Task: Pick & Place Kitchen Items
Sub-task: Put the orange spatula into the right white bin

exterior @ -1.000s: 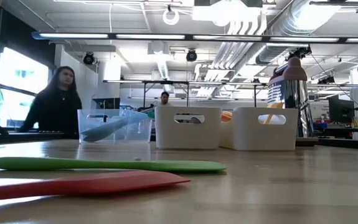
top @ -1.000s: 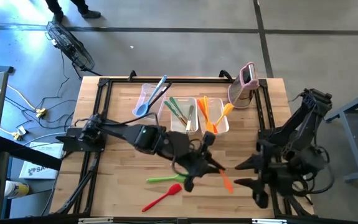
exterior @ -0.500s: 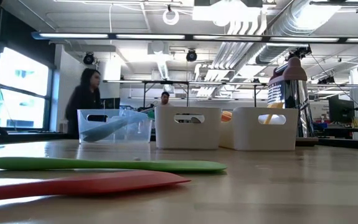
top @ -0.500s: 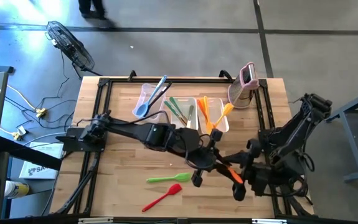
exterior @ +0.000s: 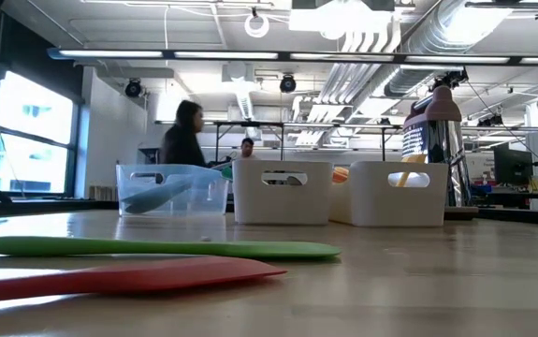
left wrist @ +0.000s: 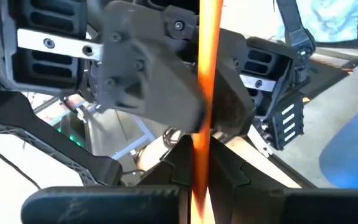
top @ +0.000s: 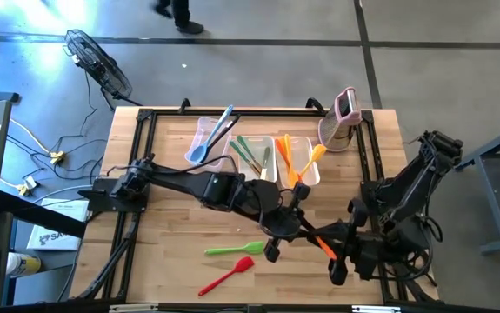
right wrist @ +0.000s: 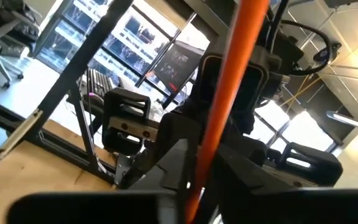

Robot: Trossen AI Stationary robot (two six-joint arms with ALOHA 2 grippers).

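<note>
Orange spatula [top: 322, 243] between both hands

The left [top: 295, 228] claw grips one orange utensil [top: 321, 242] and the right is closing on it.

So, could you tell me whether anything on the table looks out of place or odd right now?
Yes: the orange utensil is off the table with both arms on it, the left gripper shut on one end and the right gripper at the other. A green spatula and a red spatula lie loose, outside the tubs.
</note>
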